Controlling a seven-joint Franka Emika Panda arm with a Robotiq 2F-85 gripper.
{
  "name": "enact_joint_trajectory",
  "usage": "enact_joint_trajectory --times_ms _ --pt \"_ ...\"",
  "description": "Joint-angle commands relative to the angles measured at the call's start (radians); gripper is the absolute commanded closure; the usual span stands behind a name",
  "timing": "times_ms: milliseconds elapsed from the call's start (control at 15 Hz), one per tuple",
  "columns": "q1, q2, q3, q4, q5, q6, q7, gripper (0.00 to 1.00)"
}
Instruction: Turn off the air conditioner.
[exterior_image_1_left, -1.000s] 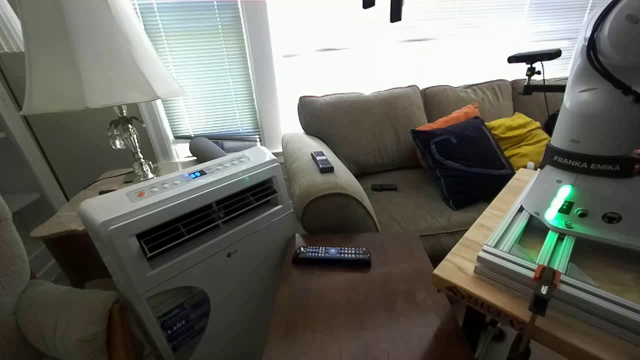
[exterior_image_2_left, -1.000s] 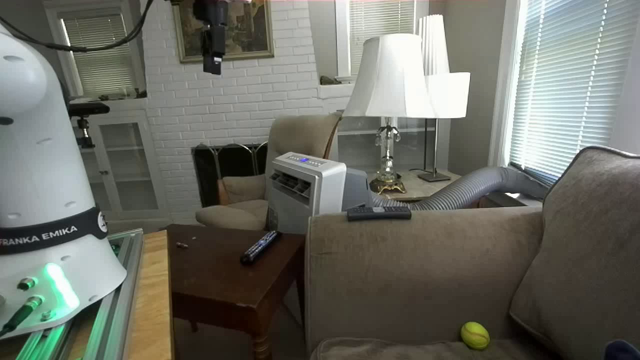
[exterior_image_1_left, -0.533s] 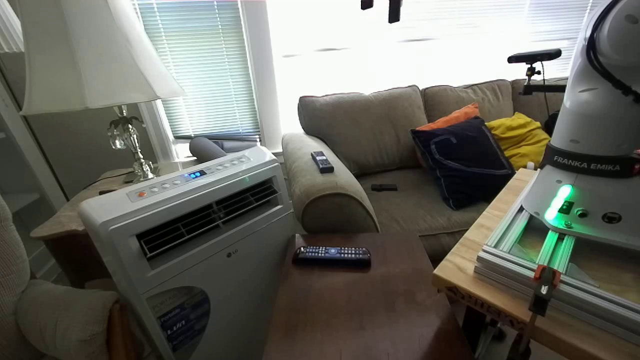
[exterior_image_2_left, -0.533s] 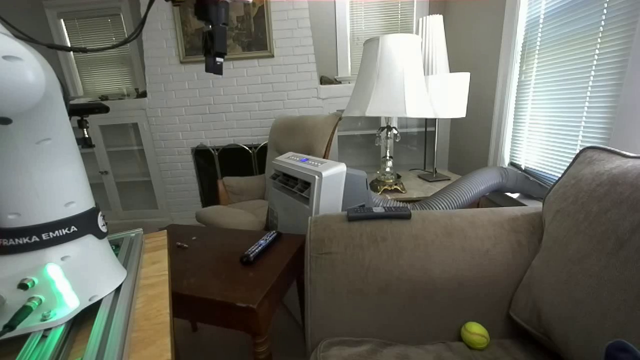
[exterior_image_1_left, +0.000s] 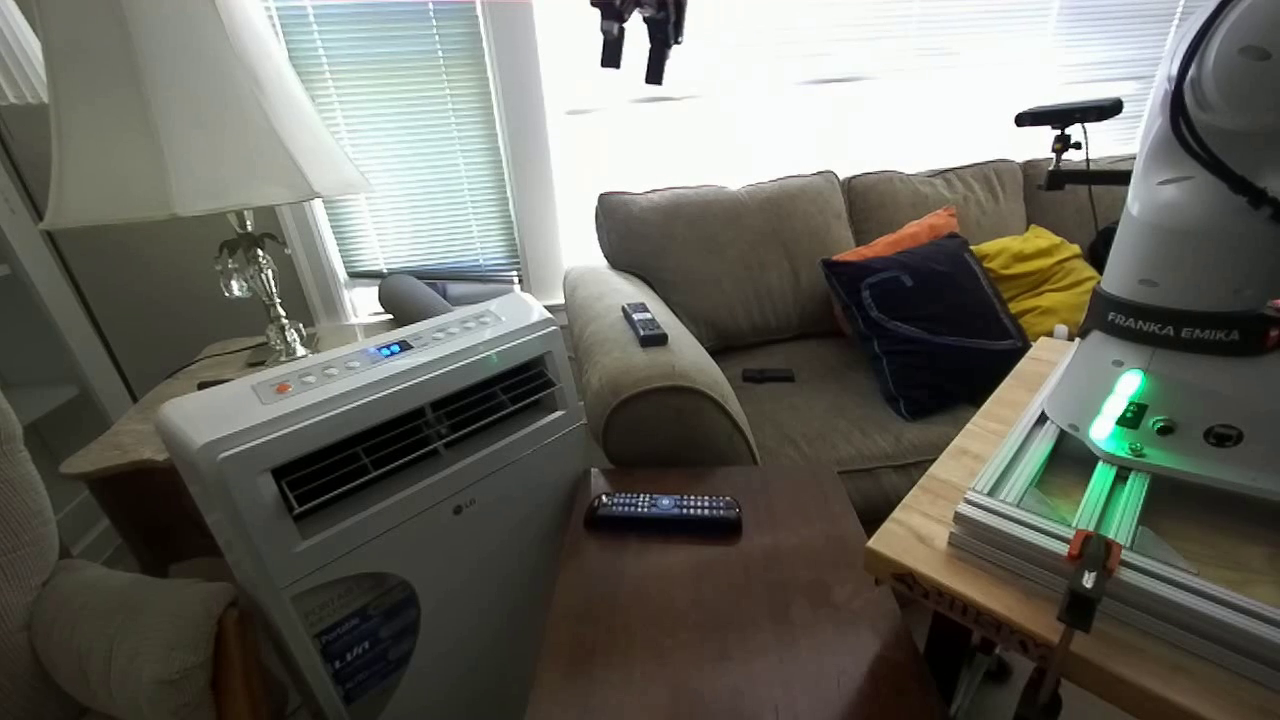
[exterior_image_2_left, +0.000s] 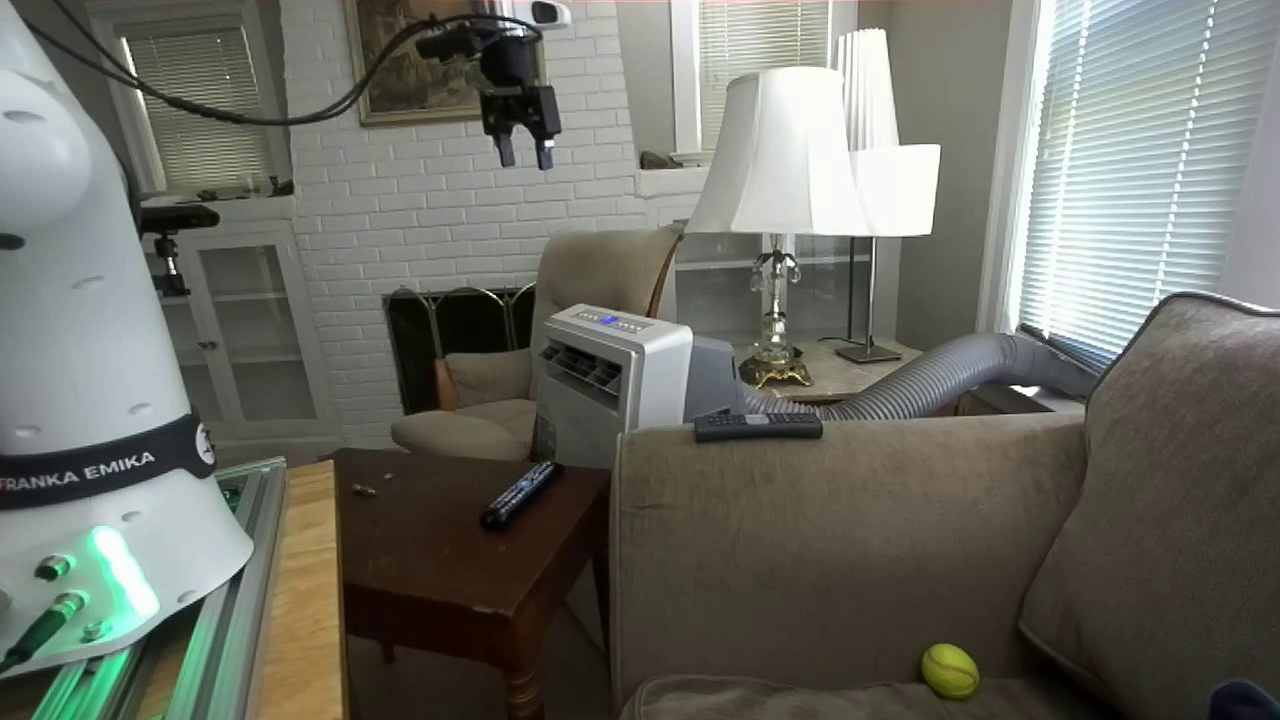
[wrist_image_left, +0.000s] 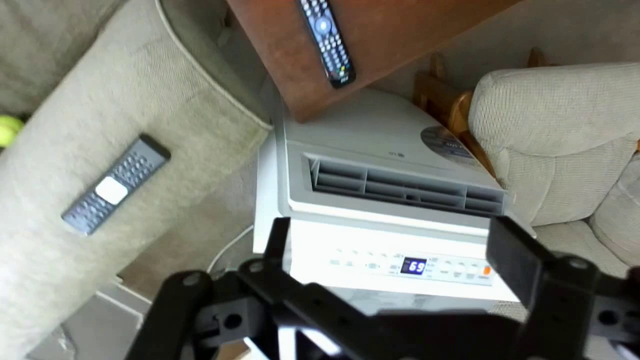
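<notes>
In an exterior view the empty, spread-fingered tool (exterior_image_1_left: 632, 74) hangs high, the air conditioner (exterior_image_1_left: 410, 510) below and left, its control strip (exterior_image_1_left: 380, 355) running near-left to far-right.

1. Brown wooden table (exterior_image_1_left: 740, 620), turned leg (exterior_image_2_left: 522, 692) visible.
2. 1 black remote (exterior_image_1_left: 664, 513) lies on top, buttons up, near an edge.
3. Tiny bits (exterior_image_2_left: 364, 490), too small to identify, also on top, well apart from remote.

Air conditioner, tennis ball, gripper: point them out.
Air conditioner (exterior_image_1_left: 430, 550), in an exterior view: lower front panel.
Tennis ball (exterior_image_2_left: 950, 671), in an exterior view: visible side's middle.
Gripper (wrist_image_left: 390, 237), in the wrist view: midway between its fingertips.
</notes>
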Motion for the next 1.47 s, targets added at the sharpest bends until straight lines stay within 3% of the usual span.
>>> enact_joint_trajectory --times_ms 0,67,133,467,800,1067,1400 --pt "0.029 0.247 0.019 0.193 -0.064 0.128 -0.114 0.0" --pt "0.04 0.305 0.031 0.24 -0.084 0.162 -0.133 0.09" --pt "0.053 0.362 0.043 0.286 -0.097 0.196 -0.155 0.28" --pt "0.163 0.607 0.109 0.48 -0.229 0.379 -0.173 0.64" --pt "0.327 0.843 0.031 0.673 -0.469 0.57 -0.067 0.98" --pt "0.433 0.989 -0.084 0.796 -0.546 0.672 0.001 1.0" --pt "0.499 1.105 -0.162 0.923 -0.528 0.633 -0.013 1.0"
